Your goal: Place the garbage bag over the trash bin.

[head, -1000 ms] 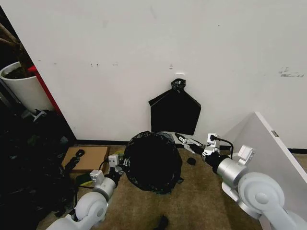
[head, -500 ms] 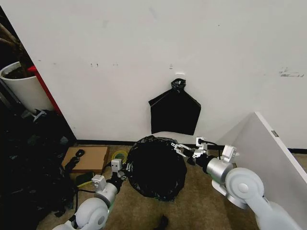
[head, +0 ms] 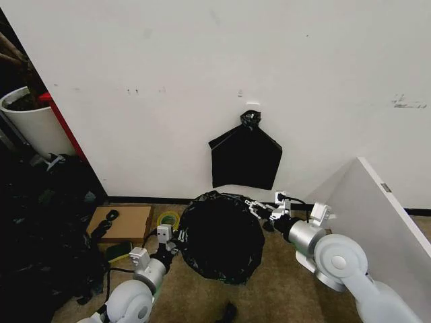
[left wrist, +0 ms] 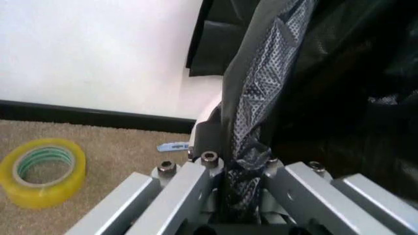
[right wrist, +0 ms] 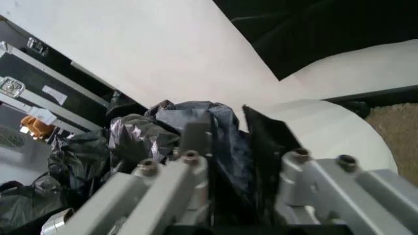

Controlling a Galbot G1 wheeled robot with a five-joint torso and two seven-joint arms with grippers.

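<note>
The left tool point(left wrist: 238, 196) pinches the thin, glossy black plastic garbage bag point(head: 221, 235) at its left edge; the right tool point(right wrist: 228, 161) clamps its right edge above the round white plastic trash bin point(right wrist: 326, 132). The bag's mouth faces upward. Since a second ago, both tools have carried it slightly rightward.

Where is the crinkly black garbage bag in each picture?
Head view: the thin, crinkly black plastic garbage bag sits low in the middle, stretched between both grippers.
Left wrist view: a pinched strip of it runs up the centre.
Right wrist view: bunched folds sit mid-frame.
Shared landmark: the white wall.
</note>
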